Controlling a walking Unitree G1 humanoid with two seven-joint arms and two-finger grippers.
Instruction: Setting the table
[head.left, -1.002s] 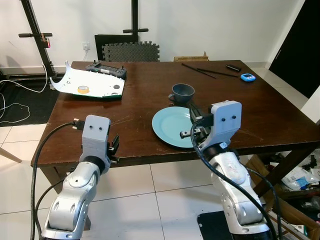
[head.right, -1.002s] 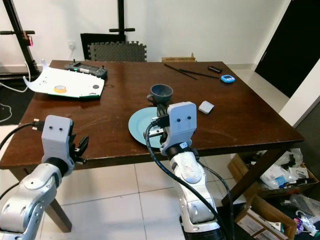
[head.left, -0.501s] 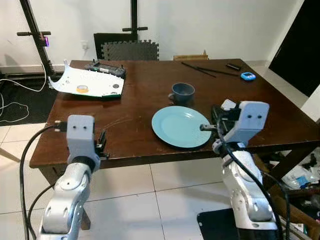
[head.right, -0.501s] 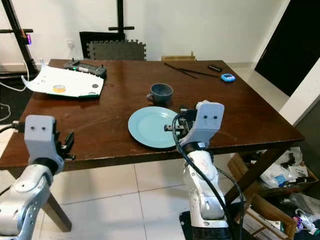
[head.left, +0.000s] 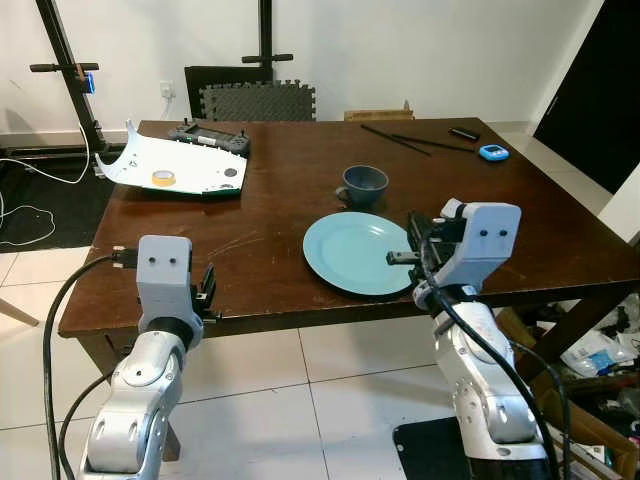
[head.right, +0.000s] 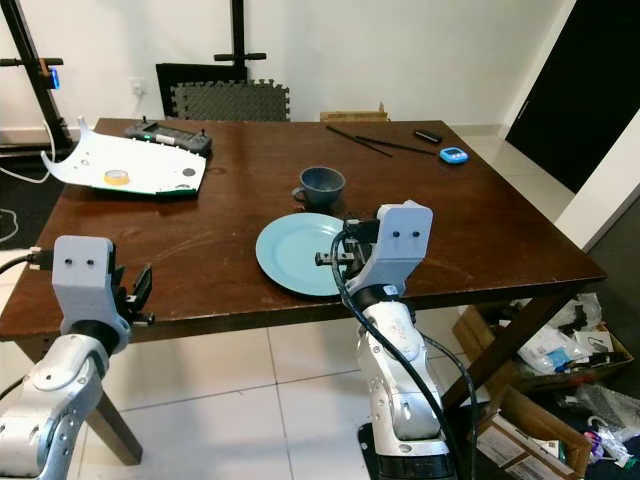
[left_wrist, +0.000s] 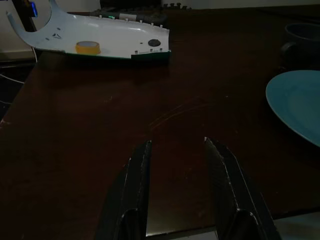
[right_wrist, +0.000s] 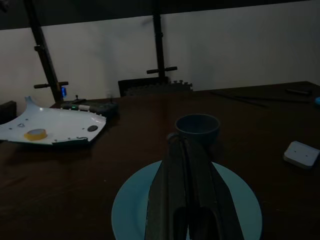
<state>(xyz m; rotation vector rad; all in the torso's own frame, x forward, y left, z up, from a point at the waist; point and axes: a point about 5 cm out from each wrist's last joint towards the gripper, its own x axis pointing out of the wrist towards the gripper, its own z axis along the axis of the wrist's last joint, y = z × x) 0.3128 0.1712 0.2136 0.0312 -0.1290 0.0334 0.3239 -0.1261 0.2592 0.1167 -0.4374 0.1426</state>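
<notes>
Right pincer closed above plate

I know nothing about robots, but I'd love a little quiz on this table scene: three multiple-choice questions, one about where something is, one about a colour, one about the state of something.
1. Where does the cup stand?
A. on the plate
B. on the table just behind the plate
C. on the floor

2. What colour is the plate?
A. light blue
B. red
C. white

3. How are the left gripper's fingers?
A. shut on a fork
B. shut on the cup
C. apart, holding nothing

Answers:
1 B, the cup sits on dark wood just beyond the plate's far rim.
2 A, the eye views show it pale blue.
3 C, the left wrist view shows bare table between its fingers.
</notes>
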